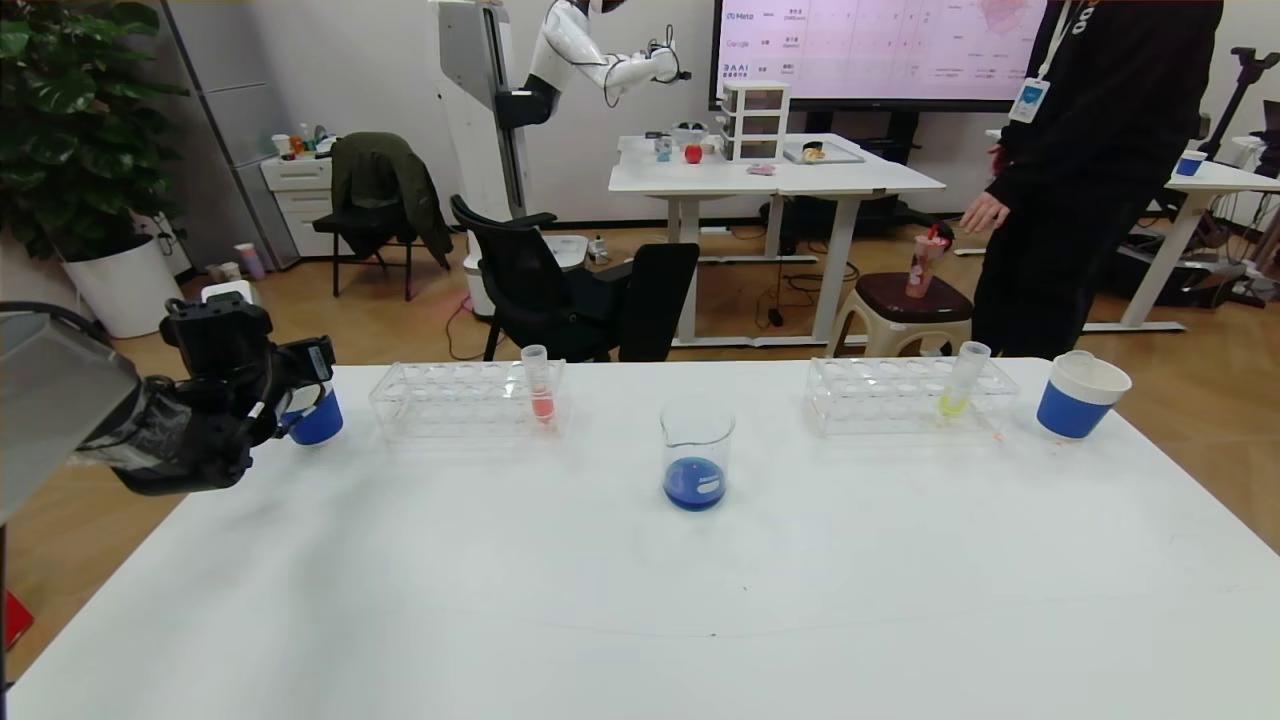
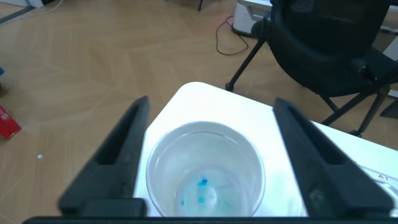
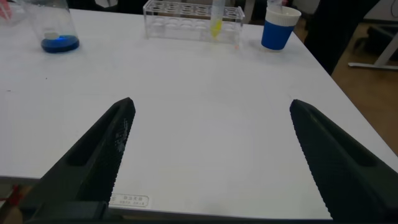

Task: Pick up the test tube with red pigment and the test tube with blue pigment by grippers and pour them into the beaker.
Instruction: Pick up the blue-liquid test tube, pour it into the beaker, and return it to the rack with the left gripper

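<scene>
Left wrist view shows the left gripper spread wide, holding nothing, above a blue-banded white paper cup with blue drops inside, at the white table's left corner. The right gripper gapes empty. The small clear glass beaker holds blue liquid mid-table; the slim clear tube of red pigment stands in the left clear plastic rack.

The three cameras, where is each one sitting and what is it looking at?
Head view: on the robot's head, looking down at the table; left gripper shows.
Left wrist view: on the left arm, looking down into a paper cup between its fingers.
Right wrist view: on the right arm, looking across the table; open right gripper shows.
Shared: beaker appears in head and right wrist views.
</scene>
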